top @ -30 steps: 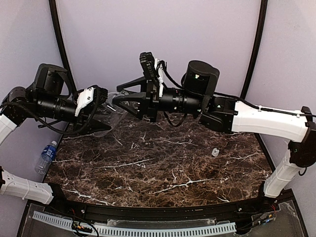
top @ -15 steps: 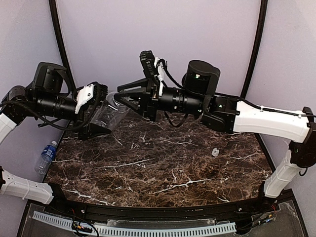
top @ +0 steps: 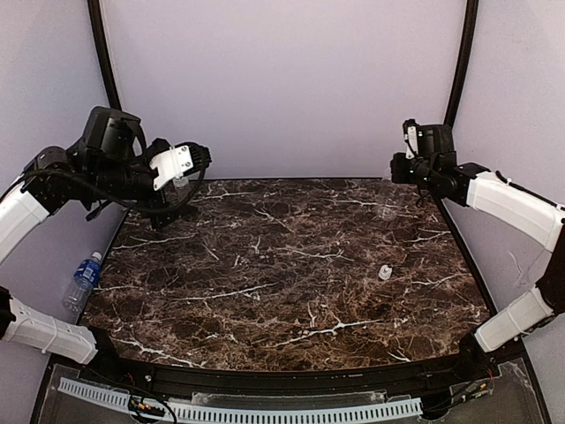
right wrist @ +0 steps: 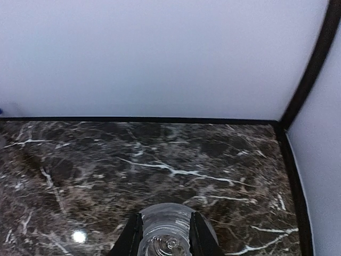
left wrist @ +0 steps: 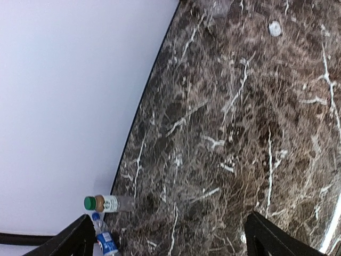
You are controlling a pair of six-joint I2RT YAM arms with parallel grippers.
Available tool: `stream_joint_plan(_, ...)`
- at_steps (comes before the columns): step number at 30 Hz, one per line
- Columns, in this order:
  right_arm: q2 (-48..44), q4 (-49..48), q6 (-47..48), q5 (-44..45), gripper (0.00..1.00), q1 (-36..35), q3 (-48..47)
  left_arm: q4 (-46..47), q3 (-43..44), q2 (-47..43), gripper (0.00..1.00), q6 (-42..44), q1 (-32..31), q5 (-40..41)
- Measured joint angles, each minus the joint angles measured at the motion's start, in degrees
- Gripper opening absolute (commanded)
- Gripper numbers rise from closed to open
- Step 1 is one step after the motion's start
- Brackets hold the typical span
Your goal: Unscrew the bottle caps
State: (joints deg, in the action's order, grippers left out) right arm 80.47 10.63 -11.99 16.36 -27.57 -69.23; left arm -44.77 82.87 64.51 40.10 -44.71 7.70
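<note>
My right gripper (right wrist: 165,237) is shut on a clear unlabelled bottle (right wrist: 171,214), its fingers on either side of the neck. From above, that bottle (top: 386,203) hangs under the right gripper (top: 389,187) over the table's back right. My left gripper (left wrist: 176,241) is open with nothing between its fingers (left wrist: 74,241); in the top view it (top: 168,210) sits at the back left. A bottle with a green cap and pale label (left wrist: 106,203) stands at the table's edge. Beside it is a blue-labelled bottle (left wrist: 104,243), hidden from above by my left arm.
A loose white cap (top: 385,272) lies on the dark marble table (top: 265,291), right of centre; the left wrist view shows the cap (left wrist: 275,28) too. Pale walls and black frame posts (top: 457,62) close in the back and sides.
The arms met at the back left around the clear bottle; my left gripper opened and let go, and both arms swung apart, the right one carrying the bottle to the back right.
</note>
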Motion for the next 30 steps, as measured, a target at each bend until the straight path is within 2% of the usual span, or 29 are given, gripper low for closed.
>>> stream_joint_plan(3, 0.15, 0.11, -0.79, -0.39, 0.00, 9.60, 2.58, -3.87, 1.66, 5.62, 0.99, 0.98, 3.08, 4.31)
stream_joint_plan(6, 1.51, -0.33, -0.74, -2.54, 0.00, 14.93, 2.95, -8.90, 3.87, 12.59, 0.99, 0.79, 10.34, 5.73)
stream_joint_plan(10, 4.76, -1.51, -0.48, -5.77, 0.00, 18.14, 2.95, -12.44, 4.22, 19.19, 0.99, 0.87, 21.53, 6.80)
stream_joint_plan(13, 8.04, -1.57, -0.22, -7.61, 0.00, 19.71, 3.10, -12.52, 3.21, 20.24, 0.99, 1.84, 28.15, 6.95)
stream_joint_plan(17, 10.54, -1.36, 0.55, -8.76, 0.00, 20.44, 3.26, -11.67, 3.13, 20.83, 0.99, 3.50, 35.67, 6.34)
stream_joint_plan(22, 11.80, -2.29, 1.84, -9.99, 0.00, 20.48, 3.26, -8.07, 3.80, 25.77, 0.99, 3.87, 42.91, 5.09)
stream_joint_plan(23, 11.91, -2.62, 2.10, -9.99, 0.04, 20.48, 3.26, -7.10, 3.91, 27.08, 0.99, 3.80, 44.02, 4.70)
stream_joint_plan(25, 12.11, -3.06, 2.64, -10.05, 0.19, 20.48, 3.26, -5.44, 4.02, 29.35, 0.99, 3.58, 45.94, 3.85)
stream_joint_plan(27, 12.11, -3.21, 3.06, -10.12, 0.26, 20.48, 3.26, -3.74, 4.09, 31.39, 0.99, 3.10, 47.65, 3.23)
stream_joint_plan(30, 11.91, -4.13, 3.78, -10.08, 0.50, 20.48, 4.00, -1.73, 4.31, 33.48, 0.99, 2.34, 49.37, 2.25)
